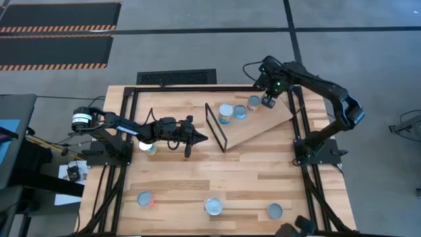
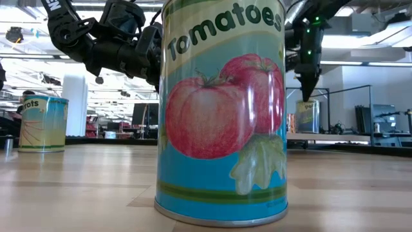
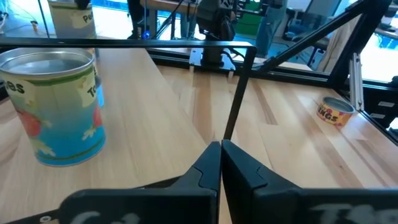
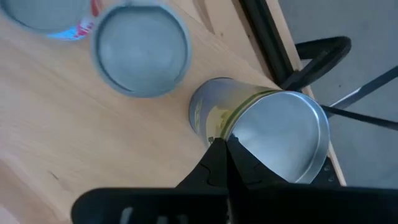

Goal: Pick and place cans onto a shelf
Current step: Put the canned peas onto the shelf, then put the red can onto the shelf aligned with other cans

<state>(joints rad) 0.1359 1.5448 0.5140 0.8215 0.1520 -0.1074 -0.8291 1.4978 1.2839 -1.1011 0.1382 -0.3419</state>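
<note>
The shelf (image 1: 263, 125) is a light-wood board lying slantwise at the table's far right, with its black wire frame end (image 1: 214, 126) toward the middle. Four cans stand on it: a teal one (image 1: 225, 113), two beside it (image 1: 240, 112), and a yellow-labelled one (image 1: 254, 102) at the far end. My right gripper (image 1: 268, 101) is shut and points down, with its tips at the top of that far can (image 4: 280, 137); the low view also shows it (image 2: 308, 93). My left gripper (image 1: 197, 138) is shut and empty, pointing level at the wire frame (image 3: 239, 81). A can (image 1: 150, 148) stands under the left arm. My right gripper's shut fingertips (image 4: 219, 148) come from above to the rim of the far can's silver top (image 4: 245, 127). I cannot tell whether they touch it. The can stands upright on the shelf board.
Three more cans stand near the table's front edge: left (image 1: 145, 199), middle (image 1: 214, 207) and right (image 1: 274, 210). The middle one, a tomato can (image 2: 222, 109), fills the low view. Black frame rails (image 1: 299, 131) run along the table's sides. Bare wood lies between the shelf and the front cans.
</note>
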